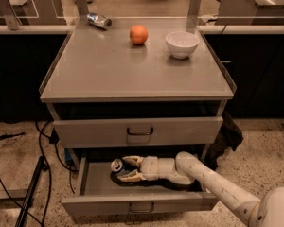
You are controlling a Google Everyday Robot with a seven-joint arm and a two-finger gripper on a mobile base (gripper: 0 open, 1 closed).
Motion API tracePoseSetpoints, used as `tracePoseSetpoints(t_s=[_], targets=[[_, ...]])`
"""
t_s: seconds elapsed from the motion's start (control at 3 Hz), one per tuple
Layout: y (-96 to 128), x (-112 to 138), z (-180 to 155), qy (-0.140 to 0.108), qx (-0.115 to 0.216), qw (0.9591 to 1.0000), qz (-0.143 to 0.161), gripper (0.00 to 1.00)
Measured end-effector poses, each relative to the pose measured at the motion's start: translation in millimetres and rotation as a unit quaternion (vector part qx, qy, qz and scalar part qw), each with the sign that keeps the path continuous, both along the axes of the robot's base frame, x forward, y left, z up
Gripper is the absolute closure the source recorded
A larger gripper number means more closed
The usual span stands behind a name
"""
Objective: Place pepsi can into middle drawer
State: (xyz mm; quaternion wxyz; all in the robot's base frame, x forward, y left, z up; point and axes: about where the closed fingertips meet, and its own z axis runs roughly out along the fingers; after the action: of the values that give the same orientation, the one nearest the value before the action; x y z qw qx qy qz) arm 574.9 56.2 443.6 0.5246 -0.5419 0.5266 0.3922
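Observation:
The middle drawer (92,203) is pulled out below the closed drawer front (85,131). Inside it lies the pepsi can (117,165), on its side, its silver top facing me and its dark body mostly hidden between the fingers. My gripper (126,169) reaches into the drawer from the right on the white arm (213,181), one finger (132,160) behind the can and the other in front of it. It is shut on the can, low over the drawer floor at the left of centre.
On the cabinet top (132,70) are a silvery can (99,20) lying at the back left, an orange (138,34) and a white bowl (181,44). Cables (42,141) and a dark stand (31,193) are on the floor at left. Dark cloth (229,134) hangs at the cabinet's right side.

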Motion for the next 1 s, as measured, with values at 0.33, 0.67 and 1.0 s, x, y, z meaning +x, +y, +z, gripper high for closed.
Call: tracePoseSetpoints(t_s=[0.33,0.67,1.0], targets=[[-2.8,-2.4,-10.7,0.004,-0.012,0.9999,-0.007,1.0],[-4.5,-1.2,-20.7,0.009,-0.019,0.9997,-0.012,1.0],[-4.2,1.5,-29.1,0.013,-0.022,0.9996,-0.015,1.0]])
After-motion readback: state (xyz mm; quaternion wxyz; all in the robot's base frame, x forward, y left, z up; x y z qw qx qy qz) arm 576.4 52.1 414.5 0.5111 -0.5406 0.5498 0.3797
